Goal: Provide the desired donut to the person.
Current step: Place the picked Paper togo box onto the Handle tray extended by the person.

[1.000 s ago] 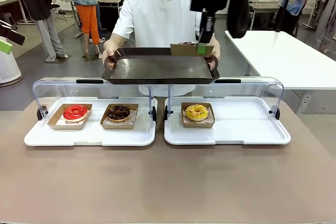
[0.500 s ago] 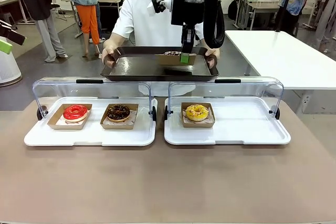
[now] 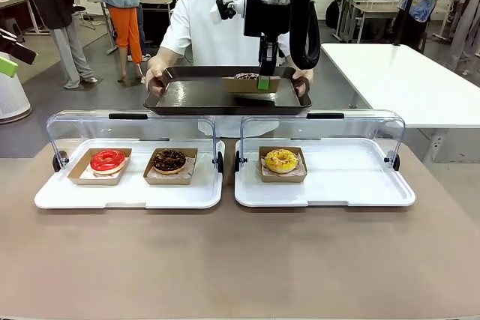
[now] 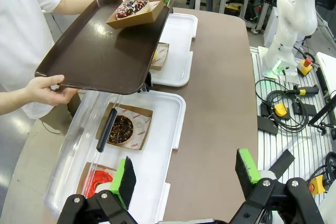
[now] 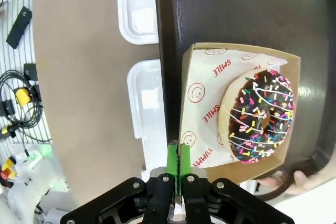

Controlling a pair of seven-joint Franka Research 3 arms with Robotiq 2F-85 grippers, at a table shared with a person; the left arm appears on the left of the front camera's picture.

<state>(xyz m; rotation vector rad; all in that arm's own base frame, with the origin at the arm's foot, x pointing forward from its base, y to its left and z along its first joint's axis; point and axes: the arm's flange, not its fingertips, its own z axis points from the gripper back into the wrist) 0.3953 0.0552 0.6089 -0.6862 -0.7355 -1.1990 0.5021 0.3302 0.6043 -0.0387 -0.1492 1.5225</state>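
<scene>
The person [image 3: 217, 24] in a white shirt holds a dark brown serving tray [image 3: 202, 99] by both ends across the table. My right gripper [image 3: 264, 82] is shut on the edge of a cardboard box [image 5: 210, 103] that holds a chocolate donut with coloured sprinkles [image 5: 261, 116]. The box sits just right of the tray's middle, slightly tilted; I cannot tell whether it rests fully on the tray. In the left wrist view the sprinkled donut [image 4: 132, 8] shows on the brown tray [image 4: 100, 51]. My left gripper [image 4: 186, 170] hangs open and empty high over the table's left end.
Two white display trays with raised clear lids stand on the table. The left tray [image 3: 127, 192] holds a red donut [image 3: 107, 160] and a chocolate donut [image 3: 169, 160]; the right tray [image 3: 352, 177] holds a yellow donut [image 3: 281, 160]. A white table [image 3: 405, 80] stands at the right.
My right gripper came down and to the left with the boxed sprinkled donut, bringing it to the person's tray. Over the last half second almost nothing moved.
</scene>
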